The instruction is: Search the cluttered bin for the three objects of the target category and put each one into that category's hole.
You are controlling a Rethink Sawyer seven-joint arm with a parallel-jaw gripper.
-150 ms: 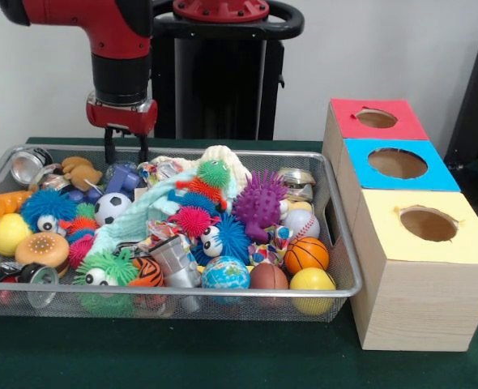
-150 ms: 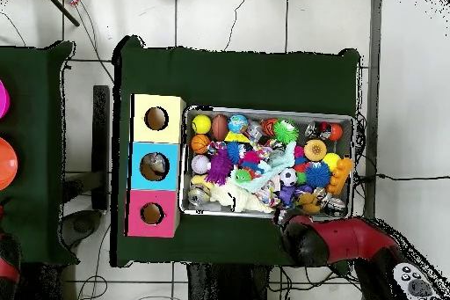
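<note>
- No brand, label or writing could be read on anything in the bin or on the boxes.
- The gripper point(image 1: 125, 151) hung over the far left part of the wire bin point(image 1: 343, 267), its two dark fingers point(image 1: 109, 150) wide apart with nothing between them, the tips just above the clutter.
- Right under the tips lay a small blue toy point(image 1: 124, 177), with a soccer ball point(image 1: 110, 207) just in front of it and brown cookies point(image 1: 78, 171) to one side.
- Several other balls sat well away from the gripper, toward the near corner by the boxes: a basketball point(image 1: 306, 254), a brown football point(image 1: 269, 278), a yellow ball point(image 1: 312, 281), a globe ball point(image 1: 225, 274) and a white baseball point(image 1: 301, 222).
- A purple spiky ball point(image 1: 258, 203) stood in the right part of the heap.
- Beside the bin stood three boxes with round holes on top: a red box point(image 1: 376, 119) farthest back, a blue box point(image 1: 395, 164), and a yellow box point(image 1: 427, 224) nearest.
- From overhead, the red arm point(image 2: 338, 239) reached in over the bin's edge.
</note>
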